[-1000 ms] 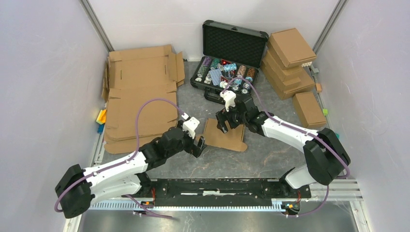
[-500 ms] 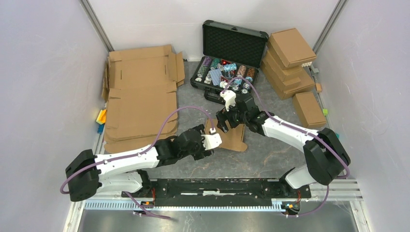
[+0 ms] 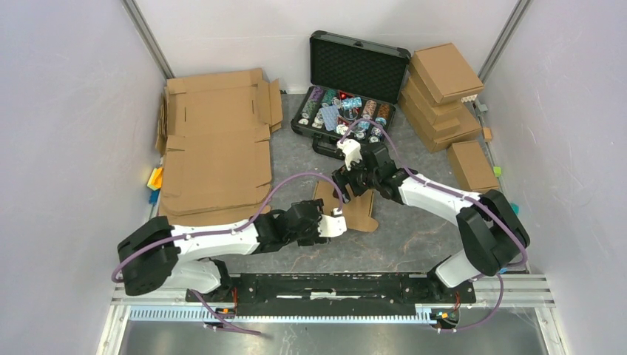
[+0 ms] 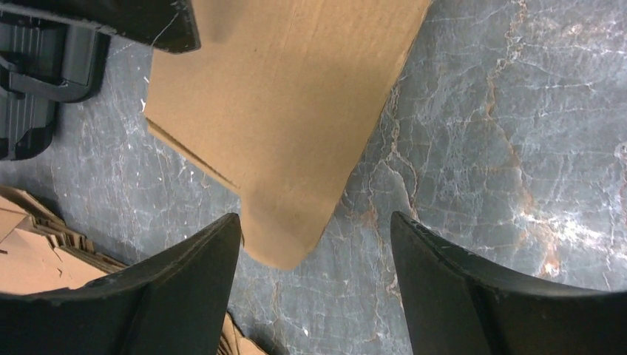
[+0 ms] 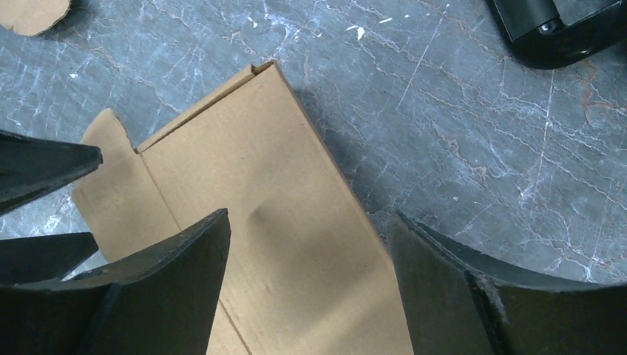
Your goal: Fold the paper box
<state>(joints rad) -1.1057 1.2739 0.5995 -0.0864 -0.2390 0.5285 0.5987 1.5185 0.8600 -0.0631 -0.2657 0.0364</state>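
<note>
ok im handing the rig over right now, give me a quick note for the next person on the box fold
Left gripper: open, low at a rounded tab on the edge of the paper box; the tab sits between the fingers, not clamped.
Right gripper: open, hovering over the far part of the box, holding nothing.
Box: lies flat and unfolded on the table, between the two arms, in front of the open black case.
Done: both grippers are in place at the box; no flap is raised.
Left: grip the flaps, fold the walls up, tuck the tabs, close the box.
</note>
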